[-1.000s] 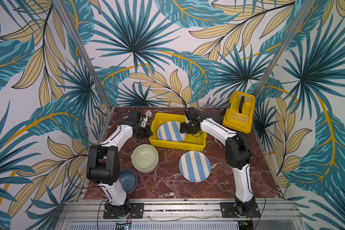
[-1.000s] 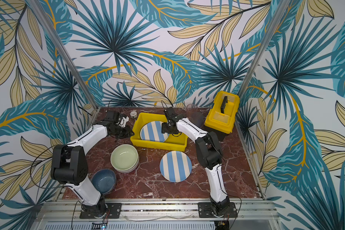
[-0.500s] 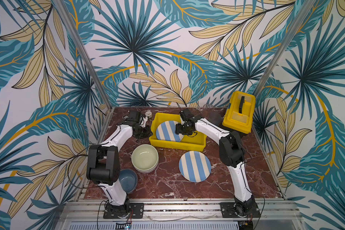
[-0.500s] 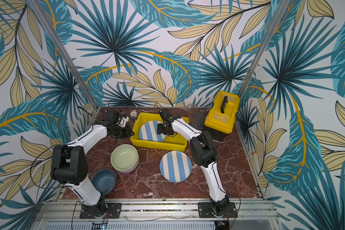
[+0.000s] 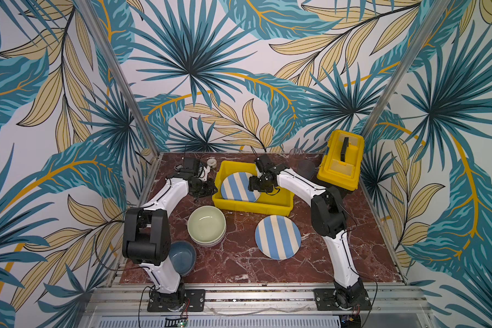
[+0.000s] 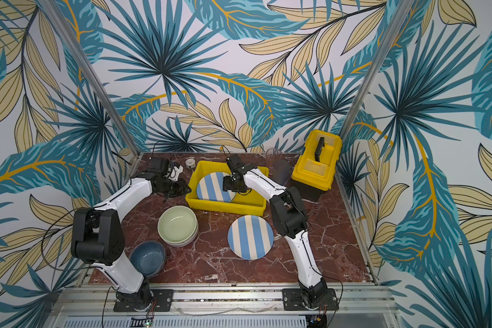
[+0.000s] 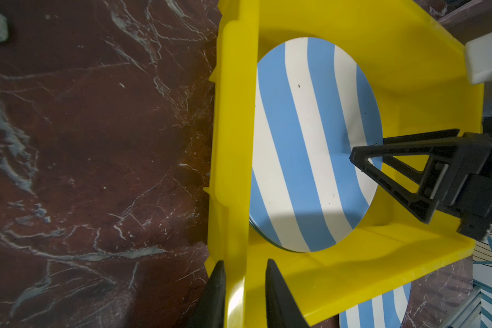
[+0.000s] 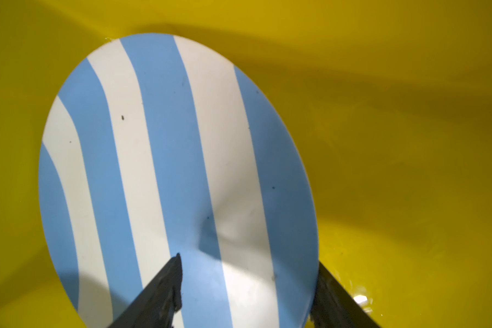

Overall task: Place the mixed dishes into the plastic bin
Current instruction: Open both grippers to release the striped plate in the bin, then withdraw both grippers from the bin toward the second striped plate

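One striped plate (image 5: 236, 186) lies inside the plastic bin (image 5: 270, 209) in a top view. Left wrist view: left claw (image 7: 245, 261) narrow, pinching its rim. Right wrist view: right claw (image 8: 249, 259) wide astride the plate's edge; best withdrawn upward, without snagging.

Shallow yellow bin (image 5: 267, 206) holds one blue-and-cream striped plate (image 5: 236, 186); outside it, in front, lie a second striped plate (image 5: 277, 237), stacked pale green bowls (image 5: 206, 227) and a blue bowl (image 5: 183, 255).

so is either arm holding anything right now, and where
The left gripper grips the plastic bin by its side rim. The right gripper stands open astride the edge of the striped plate, holding nothing.
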